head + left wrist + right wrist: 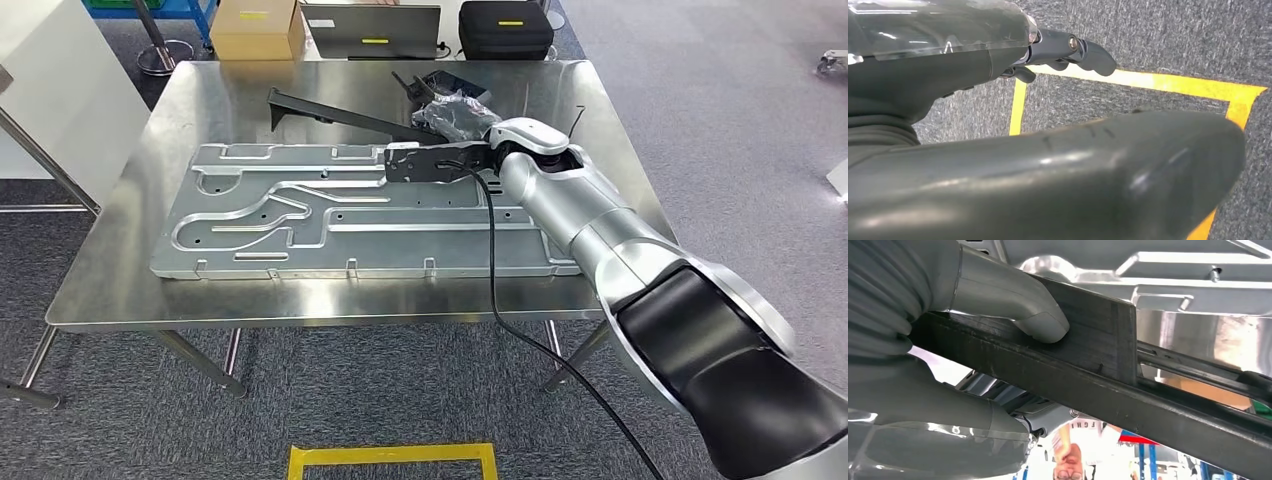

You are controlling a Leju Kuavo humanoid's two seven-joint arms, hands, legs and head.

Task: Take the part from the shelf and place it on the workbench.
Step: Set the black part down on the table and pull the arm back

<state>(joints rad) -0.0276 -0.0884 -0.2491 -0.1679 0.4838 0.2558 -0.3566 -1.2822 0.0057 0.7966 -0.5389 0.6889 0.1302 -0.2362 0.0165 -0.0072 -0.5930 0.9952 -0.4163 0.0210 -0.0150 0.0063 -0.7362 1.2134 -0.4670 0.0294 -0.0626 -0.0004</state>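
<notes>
Here, the right robot hand (440, 160) grips the long black part (330, 112) above the surface (120, 290); the left robot hand (1063, 52) hangs released.

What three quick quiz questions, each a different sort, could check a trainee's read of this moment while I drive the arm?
1. True or false: the right hand holds the long black part above the workbench.
2. What lies flat beneath that part? A) stamped metal panel B) cardboard box C) laptop
3. What does the left wrist view show behind the left hand?

Key: 1 true. 2 A, the stamped metal panel. 3 grey carpet marked with yellow tape.
</notes>
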